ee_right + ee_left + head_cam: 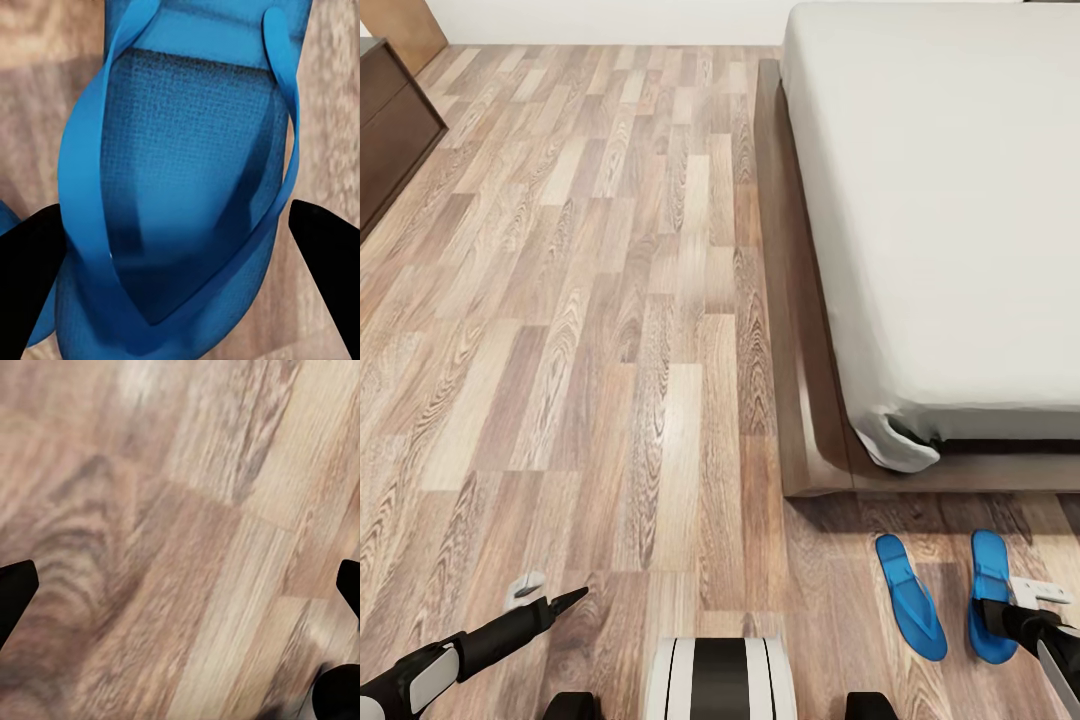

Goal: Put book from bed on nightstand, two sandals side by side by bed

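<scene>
My right gripper [180,270] grips one textured blue sandal [990,590]; its twin [912,597] lies beside it on grained planks below the bed [950,200]. Left gripper [180,585] gapes wide.

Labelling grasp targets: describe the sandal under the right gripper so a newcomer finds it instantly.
Start at the bed, go to its near wooden corner; two blue sandals lie on the floor there. It is the right-hand sandal, partly under the right gripper; its twin lies uncovered.

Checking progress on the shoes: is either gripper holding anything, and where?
One sandal is gripped. The right gripper has its fingers closed on either side of a blue sandal. The left gripper is open over bare floor.
</scene>
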Controlling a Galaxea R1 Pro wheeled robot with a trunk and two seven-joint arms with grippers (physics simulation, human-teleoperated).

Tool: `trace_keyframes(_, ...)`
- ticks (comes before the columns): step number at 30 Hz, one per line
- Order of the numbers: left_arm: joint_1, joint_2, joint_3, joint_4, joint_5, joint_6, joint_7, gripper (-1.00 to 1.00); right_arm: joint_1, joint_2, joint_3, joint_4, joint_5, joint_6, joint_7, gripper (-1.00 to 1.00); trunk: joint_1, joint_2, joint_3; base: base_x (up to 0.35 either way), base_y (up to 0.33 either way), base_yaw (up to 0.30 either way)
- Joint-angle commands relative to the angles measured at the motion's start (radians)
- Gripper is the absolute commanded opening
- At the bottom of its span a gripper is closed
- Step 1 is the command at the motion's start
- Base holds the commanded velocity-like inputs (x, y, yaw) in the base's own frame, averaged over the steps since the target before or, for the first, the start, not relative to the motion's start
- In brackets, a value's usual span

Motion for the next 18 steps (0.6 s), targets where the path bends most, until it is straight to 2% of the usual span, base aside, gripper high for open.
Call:
trace_keyframes(1,0.000,0.001,-0.005,-0.001,0.010,0.010,-0.003,1.00,0.000,0.000,-0.002,-0.001,-0.007,0.005,0.003,-1.00,0.000,0.000,-0.001,0.000,0.000,0.000)
trace_keyframes(4,0.000,0.001,-0.005,-0.001,0.010,0.010,-0.003,1.00,0.000,0.000,-0.002,-0.001,-0.007,-0.011,0.003,-1.00,0.000,0.000,-0.001,0.000,0.000,0.000)
trace_keyframes(8,0.000,0.001,-0.005,-0.001,0.010,0.010,-0.003,1.00,0.000,0.000,-0.001,0.001,-0.007,-0.070,0.003,-1.00,0.000,0.000,-0.001,0.000,0.000,0.000)
trace_keyframes(18,0.000,0.001,-0.005,-0.001,0.010,0.010,-0.003,1.00,0.001,0.000,-0.001,0.007,-0.008,-0.124,0.005,-1.00,0.000,0.000,-0.001,0.000,0.000,0.000)
